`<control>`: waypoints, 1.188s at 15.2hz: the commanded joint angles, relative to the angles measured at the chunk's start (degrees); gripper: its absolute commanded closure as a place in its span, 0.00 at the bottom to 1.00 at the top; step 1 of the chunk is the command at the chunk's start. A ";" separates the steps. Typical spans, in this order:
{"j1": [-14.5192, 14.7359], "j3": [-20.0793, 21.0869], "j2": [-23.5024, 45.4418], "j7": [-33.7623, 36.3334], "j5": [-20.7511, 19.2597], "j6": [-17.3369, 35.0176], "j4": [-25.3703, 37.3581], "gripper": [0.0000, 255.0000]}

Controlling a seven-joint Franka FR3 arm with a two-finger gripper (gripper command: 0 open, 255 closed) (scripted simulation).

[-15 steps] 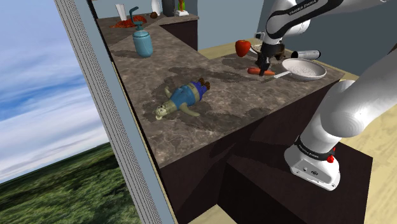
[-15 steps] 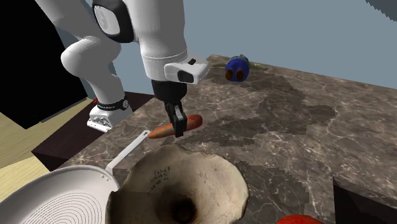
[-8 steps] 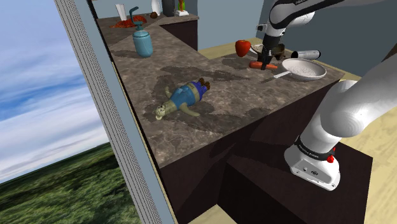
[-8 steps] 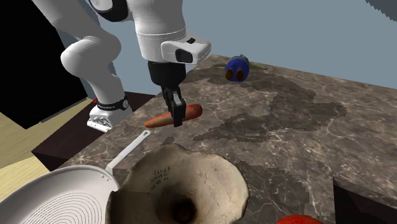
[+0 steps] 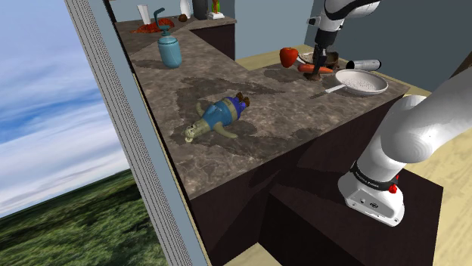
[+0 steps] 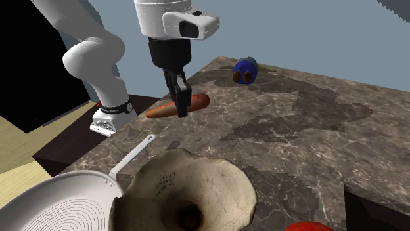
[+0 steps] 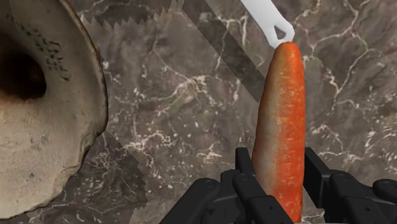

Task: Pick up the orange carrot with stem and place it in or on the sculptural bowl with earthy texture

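Note:
My black gripper (image 6: 179, 105) is shut on an orange carrot (image 6: 197, 101), which hangs level, well above the dark marble counter (image 6: 315, 144). In the wrist view the carrot (image 7: 284, 108) runs out lengthwise from between the gripper (image 7: 280, 160) fingers. The earthy, rough-walled sculptural bowl (image 6: 227, 176) stands on the counter below and nearer the second exterior camera than the carrot; its rim (image 7: 86, 95) lies off to one side of the gripper. In the shoulder view the gripper (image 5: 318, 66) holds the carrot (image 5: 307, 69) above the counter's far end.
A white pan (image 6: 59, 203) lies beside the bowl, handle (image 7: 267, 19) pointing toward the carrot's tip. A red object (image 5: 288, 56) sits near the bowl. A blue-clothed toy figure (image 5: 218, 115) and a teal bottle (image 5: 169, 51) lie farther along the counter.
The gripper has risen with the carrot, from just above the counter to well above it. The bowl and pan have not moved.

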 commanded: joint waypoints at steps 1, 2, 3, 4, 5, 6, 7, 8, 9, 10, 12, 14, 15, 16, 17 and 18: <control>0.01 0.38 -0.45 0.15 0.04 -1.61 1.15 1.00; 0.02 0.55 -0.61 0.19 0.08 -2.41 1.79 1.00; 0.04 0.71 -0.76 0.22 0.12 -3.20 2.44 1.00; 0.06 0.87 -0.90 0.26 0.17 -3.99 3.10 1.00; 0.08 1.02 -1.02 0.29 0.22 -4.78 3.77 1.00; 0.11 1.17 -1.12 0.31 0.28 -5.56 4.45 1.00; 0.14 1.32 -1.21 0.33 0.34 -6.35 5.14 1.00; 0.17 1.46 -1.29 0.35 0.40 -7.12 5.84 1.00; 0.21 1.59 -1.35 0.36 0.46 -7.90 6.55 1.00; 0.25 1.73 -1.40 0.38 0.53 -8.67 7.28 1.00; 0.33 1.98 -1.45 0.39 0.67 -10.20 8.76 1.00; 0.42 2.21 -1.44 0.38 0.83 -11.73 10.28 1.00; 0.47 2.32 -1.42 0.38 0.90 -12.49 11.06 1.00; 0.52 2.42 -1.38 0.37 0.99 -13.24 11.85 1.00; 0.57 2.52 -1.33 0.35 1.07 -14.00 12.65 1.00; 0.62 2.62 -1.27 0.34 1.16 -14.75 13.46 1.00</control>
